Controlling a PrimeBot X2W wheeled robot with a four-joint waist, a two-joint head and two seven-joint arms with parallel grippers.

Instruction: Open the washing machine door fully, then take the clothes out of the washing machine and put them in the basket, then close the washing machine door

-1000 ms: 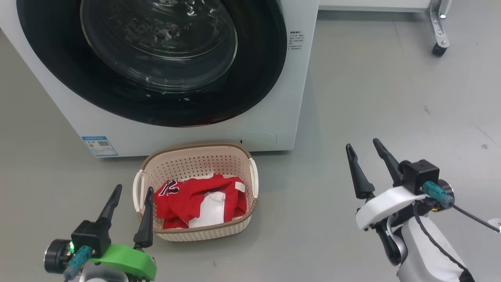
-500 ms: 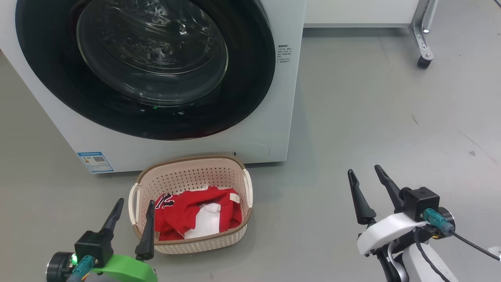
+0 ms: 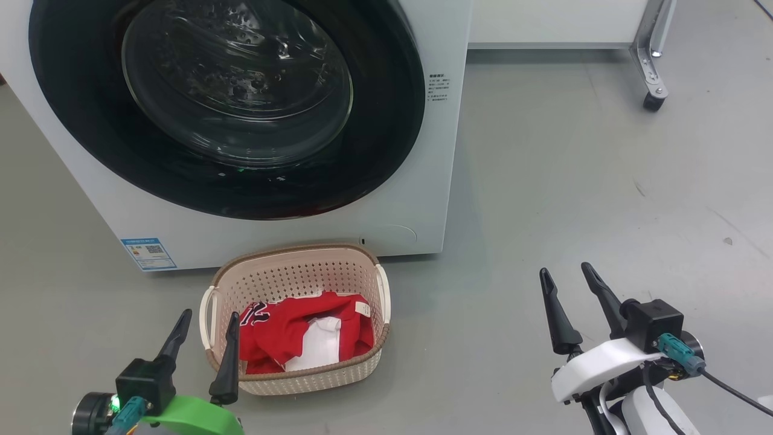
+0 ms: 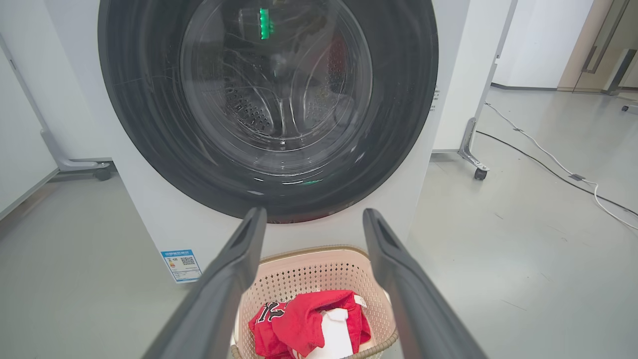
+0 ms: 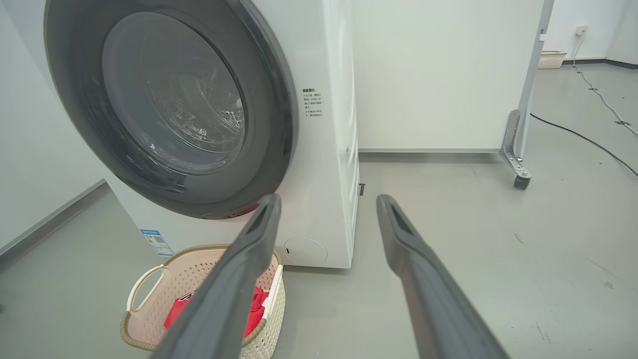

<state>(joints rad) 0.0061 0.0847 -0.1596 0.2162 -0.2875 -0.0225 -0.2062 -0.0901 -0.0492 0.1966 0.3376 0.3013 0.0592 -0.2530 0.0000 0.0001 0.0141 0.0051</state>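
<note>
Floor cable (image 4: 538, 145) in wrist views, door (image 3: 392, 121) shut

top of the washing machine door (image 3: 386, 121) runs off the upper edge; blue sticker (image 3: 148, 254) (tiny print) is unreadable.

Bright, even, diffuse overhead illumination throughout. Casts only soft shadows under the basket (image 3: 296, 275) and beside the washing machine (image 3: 435, 199). Produces glare streaks and a green reflection on the washing machine door (image 4: 269, 99). Bows straight lines at wrist-view edges; renders left gripper fingers (image 4: 224, 299) slightly soft.
</note>
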